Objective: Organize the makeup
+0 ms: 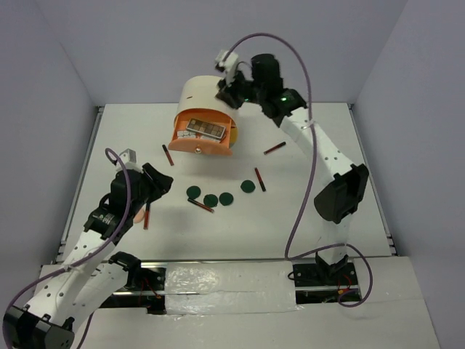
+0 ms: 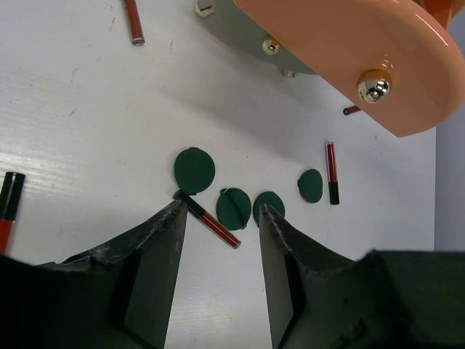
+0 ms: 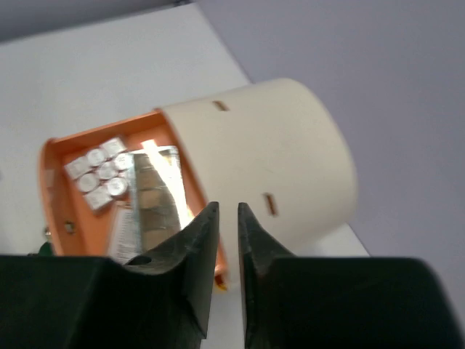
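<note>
Several dark green discs [image 1: 211, 199] lie in a row mid-table, seen close in the left wrist view [image 2: 234, 208]. Thin dark-red sticks [image 1: 259, 179] are scattered around them; one [image 2: 211, 218] lies just beyond my left fingertips. My left gripper [image 1: 163, 183] [image 2: 220, 206] hovers left of the discs, open and empty. The cream cabinet [image 1: 207, 91] [image 3: 269, 160] has its orange drawer [image 1: 190, 144] [image 3: 54, 182] pulled out, with a brown palette [image 3: 156, 196] and a white palette [image 3: 98, 171] inside. My right gripper [image 1: 227, 93] [image 3: 226, 206] is above the cabinet, jaws narrowly apart and empty.
The drawer's orange front [image 2: 349, 58] carries a gold knob [image 2: 374, 86]. Further sticks [image 1: 146, 215] lie left of the cabinet [image 1: 168, 155], right of it [image 1: 274, 148] and beside my left arm. Grey walls enclose the white table [image 1: 320, 218].
</note>
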